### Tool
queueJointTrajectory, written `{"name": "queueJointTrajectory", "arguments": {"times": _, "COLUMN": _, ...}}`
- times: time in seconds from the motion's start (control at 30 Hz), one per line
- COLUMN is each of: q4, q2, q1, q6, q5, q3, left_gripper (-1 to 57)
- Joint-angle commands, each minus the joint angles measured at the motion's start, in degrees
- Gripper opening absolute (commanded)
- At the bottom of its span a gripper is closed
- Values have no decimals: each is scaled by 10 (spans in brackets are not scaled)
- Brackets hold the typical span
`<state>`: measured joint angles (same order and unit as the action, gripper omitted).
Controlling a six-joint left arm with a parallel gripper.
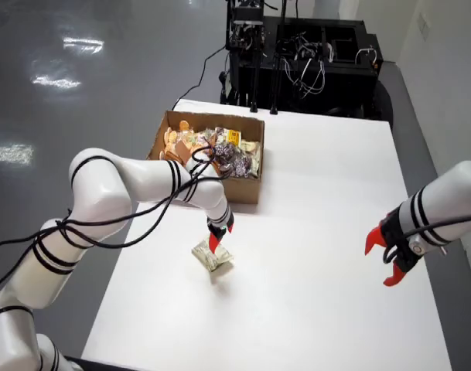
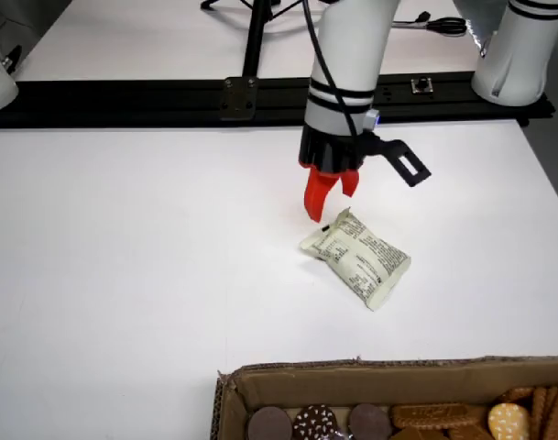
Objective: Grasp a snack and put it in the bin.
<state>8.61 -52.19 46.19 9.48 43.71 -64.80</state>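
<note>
On the table: I see a white table top carrying one loose snack packet and a cardboard box, and I place everything below relative to that box.
Cardboard box: open-topped carton near the far left of the table in the high view from behind the arms; in the low view facing the arm its near wall and some of its biscuits show along the bottom edge.
Box contents: I count many snacks heaped inside, round and oblong biscuits, some chocolate-coated, plus foil-wrapped packets.
Snack packet: cream pouch with dark print, lying flat on the table outside the box, a little way in front of its near wall, one corner tilted up toward the gripper.
Working gripper: red-fingered gripper hangs just over the packet's upper corner, on the side away from the box; its fingers look spread apart with nothing between them.
Other arm: second gripper sits off to the right of the box in the high view, fingers spread.
</note>
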Motion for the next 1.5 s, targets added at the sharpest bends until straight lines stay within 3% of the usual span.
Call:
{"name": "queueJointTrajectory", "arguments": {"times": 0.03, "q4": -1, "q2": -9, "q1": -7, "q6": -1, "q5": -1, "q3": -1, "left_gripper": 441}}
{"name": "queueJointTrajectory", "arguments": {"times": 0.53, "q4": -4, "q2": -48, "q1": -28, "q6": 2, "q5": -22, "q3": 7, "left_gripper": 475}}
{"name": "queueJointTrajectory", "arguments": {"times": 1.17, "q4": -6, "q2": -114, "q1": -32, "q6": 19, "q5": -33, "q3": 53, "left_gripper": 473}}
{"name": "queueJointTrajectory", "arguments": {"times": 1.3, "q4": -5, "q2": -121, "q1": -32, "q6": 24, "q5": -34, "q3": 57, "left_gripper": 445}}
{"name": "queueJointTrajectory", "arguments": {"times": 1.5, "q4": -4, "q2": -125, "q1": -27, "q6": 30, "q5": -34, "q3": 59, "left_gripper": 344}}
